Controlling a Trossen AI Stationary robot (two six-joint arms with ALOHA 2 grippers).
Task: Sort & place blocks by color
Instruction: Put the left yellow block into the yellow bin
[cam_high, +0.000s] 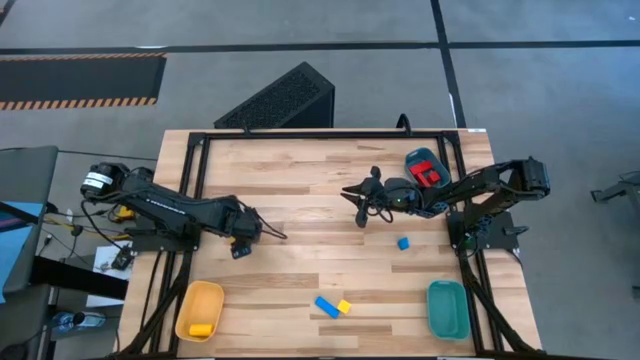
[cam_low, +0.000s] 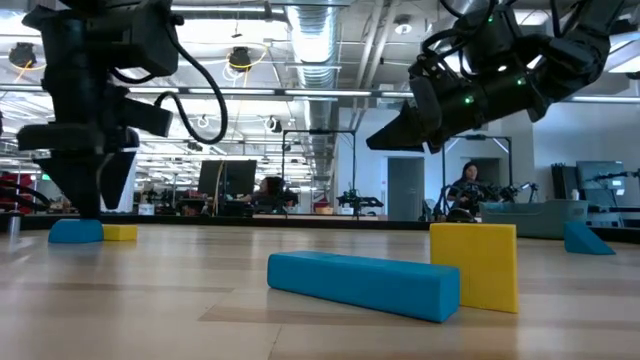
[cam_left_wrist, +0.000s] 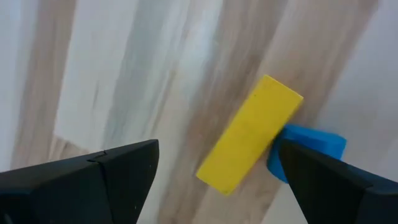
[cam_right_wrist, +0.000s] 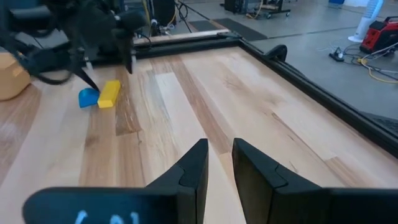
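Right under the left gripper (cam_left_wrist: 214, 180), fingers spread wide, a yellow bar (cam_left_wrist: 250, 134) lies touching a blue block (cam_left_wrist: 311, 149), nothing gripped.

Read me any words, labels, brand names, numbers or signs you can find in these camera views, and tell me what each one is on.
No text here can be read.
White marks on the right gripper's dark housing, in the right wrist view: too blurred to read.
White label on the left arm's base, in the high view: too small to read.
The blocks, such as the yellow bar and the blue bar, carry no markings.
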